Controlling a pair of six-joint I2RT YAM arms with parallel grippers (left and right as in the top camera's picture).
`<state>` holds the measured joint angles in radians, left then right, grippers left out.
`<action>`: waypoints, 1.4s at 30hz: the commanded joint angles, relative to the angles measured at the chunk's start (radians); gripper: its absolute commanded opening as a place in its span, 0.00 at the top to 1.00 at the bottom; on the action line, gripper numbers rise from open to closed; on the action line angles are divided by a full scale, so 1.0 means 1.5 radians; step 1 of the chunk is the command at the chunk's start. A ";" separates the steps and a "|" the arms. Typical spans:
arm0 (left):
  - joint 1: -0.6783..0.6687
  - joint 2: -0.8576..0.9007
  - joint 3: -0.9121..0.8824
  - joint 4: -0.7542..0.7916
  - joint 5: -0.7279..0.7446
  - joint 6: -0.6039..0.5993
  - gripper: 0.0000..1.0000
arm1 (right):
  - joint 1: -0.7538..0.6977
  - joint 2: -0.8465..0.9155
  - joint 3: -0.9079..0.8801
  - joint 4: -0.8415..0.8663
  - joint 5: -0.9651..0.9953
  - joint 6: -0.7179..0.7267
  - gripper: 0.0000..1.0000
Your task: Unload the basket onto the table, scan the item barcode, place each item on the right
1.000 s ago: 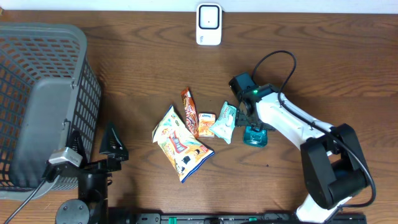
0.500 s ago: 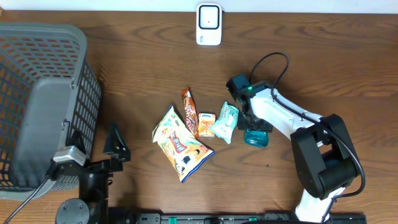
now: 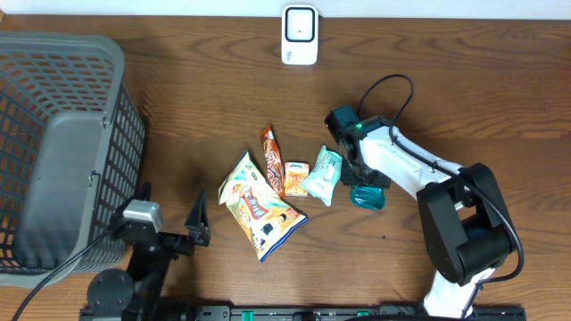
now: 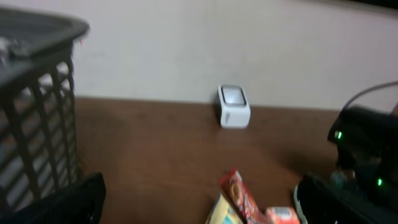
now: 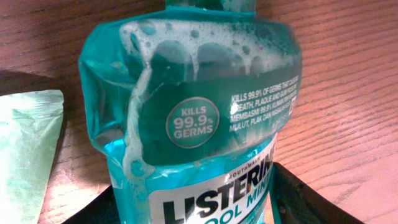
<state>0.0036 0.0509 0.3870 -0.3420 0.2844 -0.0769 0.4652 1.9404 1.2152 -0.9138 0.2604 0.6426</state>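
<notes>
Right hand [image 5: 199,206] astride mouthwash bottle [image 5: 199,112]

Brown wooden table [image 3: 205,98], pale wall [image 4: 155,43] behind

Overhead looks straight down, the white scanner [image 3: 300,36] at its top edge. The left wrist camera sits low, well back, facing that scanner. The right wrist camera hangs close over the mouthwash bottle [image 5: 199,124], seen from overhead too, right of the scanner.

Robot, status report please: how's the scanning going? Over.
Left gripper open. Right gripper straddling bottle, grip unconfirmed. Bottle not yet at scanner. Green packet close beside it.
</notes>
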 commanded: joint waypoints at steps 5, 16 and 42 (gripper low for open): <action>-0.002 0.033 -0.004 -0.016 0.014 0.013 0.02 | 0.002 0.049 -0.020 0.041 -0.199 -0.124 0.92; -0.002 0.047 -0.004 -0.016 0.014 0.014 0.02 | -0.059 0.026 0.010 0.009 -0.497 -0.399 0.99; -0.002 0.047 -0.004 -0.016 0.014 0.014 0.02 | -0.096 0.023 0.010 -0.026 -0.572 -0.586 0.95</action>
<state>0.0036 0.1173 0.3862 -0.3672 0.2905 -0.0731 0.3218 1.9598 1.2343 -0.9672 -0.5842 -0.2268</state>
